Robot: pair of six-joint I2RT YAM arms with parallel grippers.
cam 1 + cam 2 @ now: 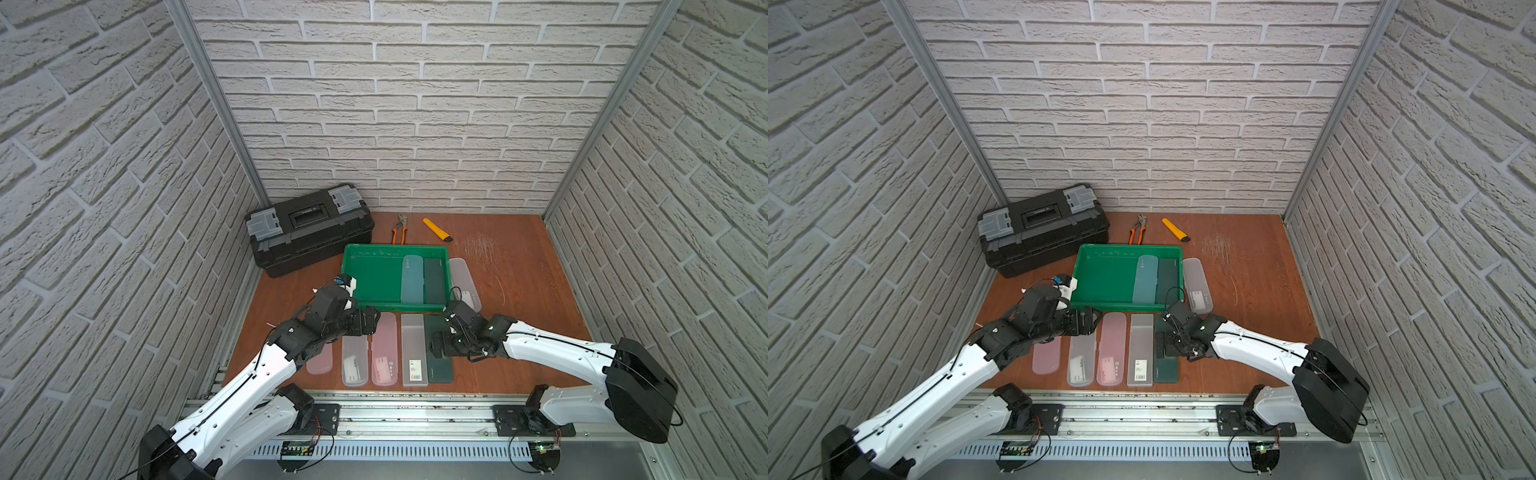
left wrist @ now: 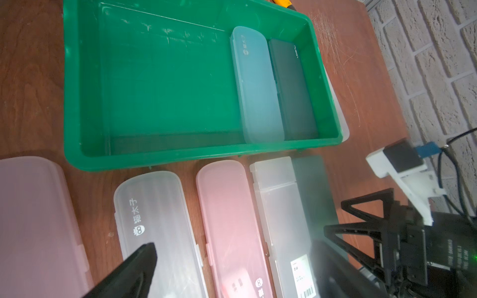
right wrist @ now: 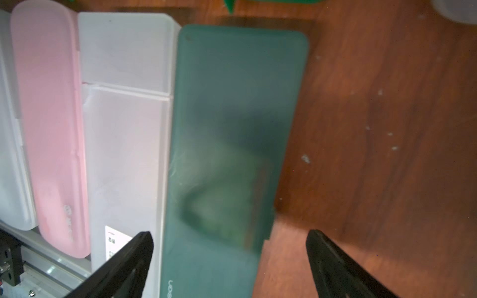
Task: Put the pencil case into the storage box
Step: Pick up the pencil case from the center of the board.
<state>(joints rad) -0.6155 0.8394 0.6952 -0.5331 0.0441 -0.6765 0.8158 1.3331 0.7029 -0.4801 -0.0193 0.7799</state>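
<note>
Spread wide and empty, the left gripper [image 1: 368, 322] is hovering over the left half of a row of pencil cases [image 1: 384, 353] lying side by side on the wooden table [image 1: 519, 291]. The right gripper [image 3: 229, 233], equally wide, is straddling the dark green pencil case [image 3: 232, 116] at the row's right end. Just behind, the green storage box [image 1: 397, 248] is holding a teal case [image 1: 412, 278] and a dark case [image 1: 435, 280].

Staged workshop booth — faux-brick panels [image 1: 415, 124], aluminium rail [image 1: 415, 415], toolbox [image 1: 309, 228], pliers [image 1: 398, 232].
</note>
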